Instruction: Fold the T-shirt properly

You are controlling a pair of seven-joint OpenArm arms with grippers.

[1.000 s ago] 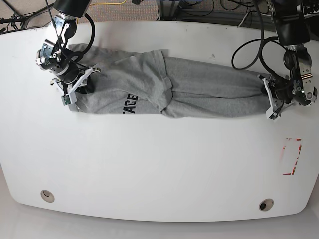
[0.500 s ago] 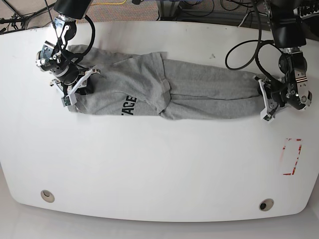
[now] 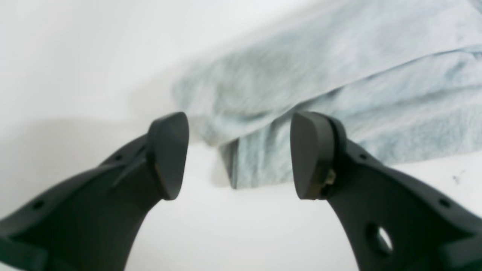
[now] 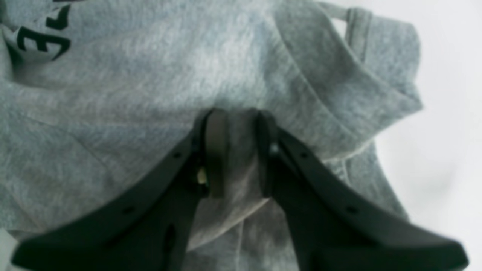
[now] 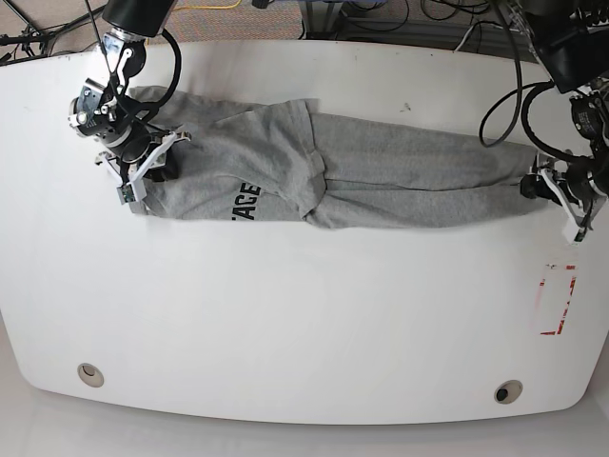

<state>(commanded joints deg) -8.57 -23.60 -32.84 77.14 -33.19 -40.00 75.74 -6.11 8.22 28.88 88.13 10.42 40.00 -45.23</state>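
One grey short-sleeved T-shirt lies as a long, partly folded band on the white tabletop, reaching in the base view from about 10 o'clock to about 2 o'clock. I judge it light, very soft and limp, not fragile and not slippery; the cloth looks matt, so finger pads should hold it well. Because it has no stiffness, one pinch would probably lift only a local peak, and upper layers may slide over the lower ones. Better to take all layers together at the narrow end near 2 o'clock, close to its outer corners, and to keep the ridge in the middle flat.

Two arms come from the far side. The left arm enters at about 1 o'clock, and its gripper reaches to the end of the band. The right arm enters at about 11 o'clock and bends down over the other end.

The left gripper has its fingers wide apart, with nothing clamped; the cloth end shows beyond and between them. The right gripper is narrow, pointing into the cloth; whether it pinches a fold, I cannot tell. The smallest detail, black lettering, lies near the centre, toward 10 o'clock.
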